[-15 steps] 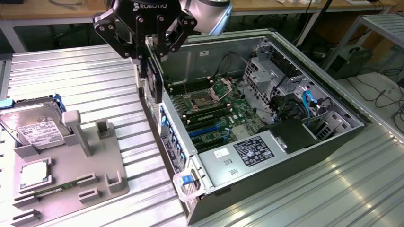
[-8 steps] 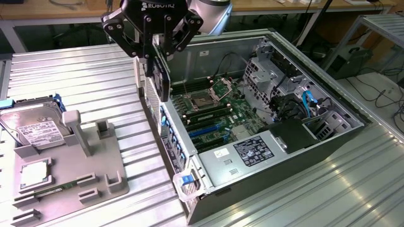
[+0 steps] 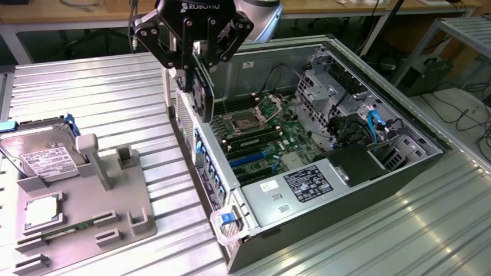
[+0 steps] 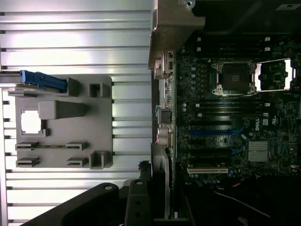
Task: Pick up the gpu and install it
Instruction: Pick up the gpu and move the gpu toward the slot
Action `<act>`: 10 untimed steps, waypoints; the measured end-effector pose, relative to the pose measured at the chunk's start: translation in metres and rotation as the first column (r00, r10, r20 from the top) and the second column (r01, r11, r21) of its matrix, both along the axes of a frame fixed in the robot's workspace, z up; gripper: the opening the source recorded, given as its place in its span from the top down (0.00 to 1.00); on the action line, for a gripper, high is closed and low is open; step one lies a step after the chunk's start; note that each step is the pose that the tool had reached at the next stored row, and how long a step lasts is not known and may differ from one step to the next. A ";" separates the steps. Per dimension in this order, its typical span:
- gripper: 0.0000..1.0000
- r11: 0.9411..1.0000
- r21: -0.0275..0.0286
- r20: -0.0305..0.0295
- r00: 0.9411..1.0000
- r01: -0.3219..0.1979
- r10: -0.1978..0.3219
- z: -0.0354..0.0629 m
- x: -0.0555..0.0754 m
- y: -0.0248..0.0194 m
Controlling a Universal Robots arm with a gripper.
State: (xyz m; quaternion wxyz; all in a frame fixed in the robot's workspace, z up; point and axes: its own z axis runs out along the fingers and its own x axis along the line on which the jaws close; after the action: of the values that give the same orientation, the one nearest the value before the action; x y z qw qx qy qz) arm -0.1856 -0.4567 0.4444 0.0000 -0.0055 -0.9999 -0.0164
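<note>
The gpu [image 3: 204, 92], a thin flat black card, hangs edge-down by the left wall of the open computer case [image 3: 399, 132]. My gripper [image 3: 196, 54] is shut on its upper end. The card's lower edge is level with the case rim, over the motherboard [image 3: 261, 129] and apart from it. In the wrist view the gpu [image 4: 162, 174] appears edge-on between my gripper [image 4: 160, 212] fingers, beside the motherboard [image 4: 235, 108] with its blue and black expansion slots [image 4: 214, 133].
A grey fixture tray [image 3: 84, 213] lies at the exterior view's left and holds a silver hard drive [image 3: 42, 152], a processor [image 3: 42, 210] and a memory stick [image 3: 65, 231]. The tray [image 4: 94, 122] also appears in the wrist view. The ribbed metal table [image 3: 92, 92] surrounds the case.
</note>
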 end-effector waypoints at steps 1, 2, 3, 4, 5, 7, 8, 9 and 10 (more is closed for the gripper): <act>0.72 1.000 0.000 0.000 1.000 0.000 0.000 0.0000 0.001 0.0000; 0.72 1.000 0.000 0.000 1.000 0.000 0.000 -0.0001 0.003 0.0000; 0.72 1.000 0.000 0.000 1.000 0.000 0.000 0.0000 0.005 0.0000; 0.72 1.000 0.000 0.000 1.000 0.000 0.000 0.0000 0.006 0.0000; 0.72 1.000 0.000 0.000 1.000 0.000 0.000 0.0000 0.007 0.0000; 0.72 1.000 0.000 0.000 1.000 0.000 0.000 0.0000 0.010 0.0000; 0.72 1.000 0.000 0.000 1.000 0.000 0.000 0.0000 0.012 0.0000; 0.72 1.000 0.000 0.000 1.000 0.000 0.000 0.0000 0.014 0.0000; 0.72 1.000 0.000 0.000 1.000 0.000 0.000 0.0000 0.016 0.0000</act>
State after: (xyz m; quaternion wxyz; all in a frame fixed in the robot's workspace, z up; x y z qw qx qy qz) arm -0.1695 -0.4567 0.4444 0.0000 -0.0055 -0.9999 -0.0164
